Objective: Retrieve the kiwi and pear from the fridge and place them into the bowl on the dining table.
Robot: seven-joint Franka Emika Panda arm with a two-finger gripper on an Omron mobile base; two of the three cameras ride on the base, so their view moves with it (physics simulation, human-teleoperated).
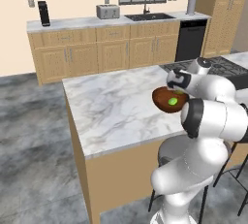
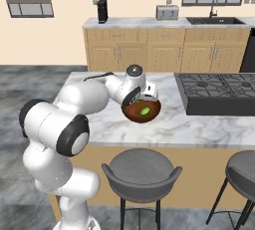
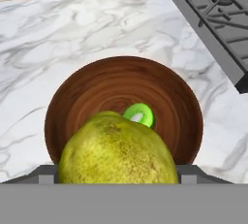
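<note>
Pear held between fingers above bowl containing kiwi

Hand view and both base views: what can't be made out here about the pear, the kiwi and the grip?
- Fingers: in the hand view they show on both sides of the pear, touching it.
- Kiwi: partly behind the pear in the hand view; a small green spot in both base views.
- Bowl: the arm hides its far side in the left base view.
</note>
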